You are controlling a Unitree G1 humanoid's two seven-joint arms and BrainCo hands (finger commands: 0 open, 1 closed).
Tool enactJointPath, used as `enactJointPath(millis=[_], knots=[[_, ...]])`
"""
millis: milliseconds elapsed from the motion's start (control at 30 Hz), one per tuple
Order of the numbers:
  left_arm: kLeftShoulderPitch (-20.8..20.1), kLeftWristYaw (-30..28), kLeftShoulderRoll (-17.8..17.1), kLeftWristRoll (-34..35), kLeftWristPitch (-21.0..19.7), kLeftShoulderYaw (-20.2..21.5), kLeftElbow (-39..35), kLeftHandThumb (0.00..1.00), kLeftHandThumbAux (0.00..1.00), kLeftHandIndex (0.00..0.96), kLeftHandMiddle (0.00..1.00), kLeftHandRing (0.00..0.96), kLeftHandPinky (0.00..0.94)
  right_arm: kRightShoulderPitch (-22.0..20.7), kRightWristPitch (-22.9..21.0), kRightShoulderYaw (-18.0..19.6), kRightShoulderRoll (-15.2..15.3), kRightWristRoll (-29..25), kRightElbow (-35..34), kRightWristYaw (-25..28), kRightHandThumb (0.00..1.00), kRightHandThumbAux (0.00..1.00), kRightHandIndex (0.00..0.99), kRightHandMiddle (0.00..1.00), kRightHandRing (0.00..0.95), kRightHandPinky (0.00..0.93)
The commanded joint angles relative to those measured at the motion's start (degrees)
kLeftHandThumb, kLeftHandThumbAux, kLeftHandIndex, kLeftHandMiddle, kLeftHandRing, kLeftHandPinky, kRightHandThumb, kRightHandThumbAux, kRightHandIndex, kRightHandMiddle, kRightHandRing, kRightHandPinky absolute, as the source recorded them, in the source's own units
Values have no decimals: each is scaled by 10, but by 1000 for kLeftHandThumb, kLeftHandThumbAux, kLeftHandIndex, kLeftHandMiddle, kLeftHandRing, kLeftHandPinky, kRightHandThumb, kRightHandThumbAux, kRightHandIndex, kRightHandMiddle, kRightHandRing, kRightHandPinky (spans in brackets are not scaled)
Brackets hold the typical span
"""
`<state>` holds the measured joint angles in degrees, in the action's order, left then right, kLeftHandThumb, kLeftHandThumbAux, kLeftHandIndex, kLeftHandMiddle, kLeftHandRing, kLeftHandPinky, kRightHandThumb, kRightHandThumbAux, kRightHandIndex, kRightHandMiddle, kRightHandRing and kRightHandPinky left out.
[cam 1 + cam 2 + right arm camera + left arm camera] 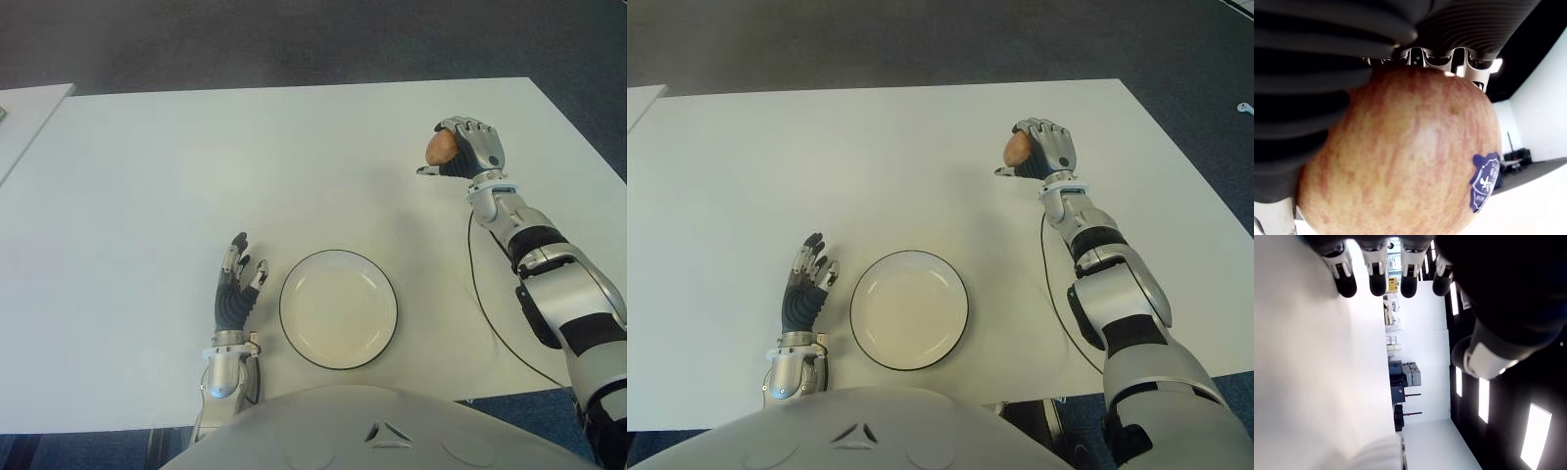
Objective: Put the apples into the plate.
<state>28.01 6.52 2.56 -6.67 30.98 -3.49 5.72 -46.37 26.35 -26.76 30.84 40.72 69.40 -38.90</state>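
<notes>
Gripping an apple (442, 146), the right hand (468, 149) is at about two o'clock from the plate (338, 308), well apart from it, over the far right part of the white table (196, 166). Its fingers (476, 128) are curled over the fruit, which pokes out on the side toward the table's middle. From the eye views the apple reads only as a small reddish-orange lump in the fist, and whether it is lifted clear of the table cannot be told there. The right wrist view fills that in: the skin is streaked red over yellow, a dark blue sticker (1485, 181) sits on one flank, and ribbed dark finger pads (1308, 78) press against the fruit

The plate, white with a thin dark rim, lies near the table's front edge with nothing in it. The left hand (235, 289) shows just beside it at nine o'clock, fingers straight and slightly spread, holding nothing. The left wrist view confirms this, with four dark fingertips (1376, 281) side by side above bare white tabletop; it also catches a room beyond with ceiling lights and shelving, which the eye views do not show. A thin black cable (490, 313) curves over the table at three o'clock from the plate
</notes>
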Motion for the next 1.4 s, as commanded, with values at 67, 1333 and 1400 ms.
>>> enactJointPath(millis=[67,1333,1400], knots=[[2,-9,-5,2,-12,-3,7,128,636,80,65,62,78,-20,20,6,10,2,-20,-13,715,710,441,874,854,847],[1,-10,-1,-4,-20,-9,-4,129,647,76,68,66,92,241,142,68,-8,-48,-660,274,711,714,440,829,817,805],[1,-8,-1,-7,-21,-9,-5,130,647,76,69,68,93,248,154,67,-7,-45,-665,281,711,715,440,826,815,804]])
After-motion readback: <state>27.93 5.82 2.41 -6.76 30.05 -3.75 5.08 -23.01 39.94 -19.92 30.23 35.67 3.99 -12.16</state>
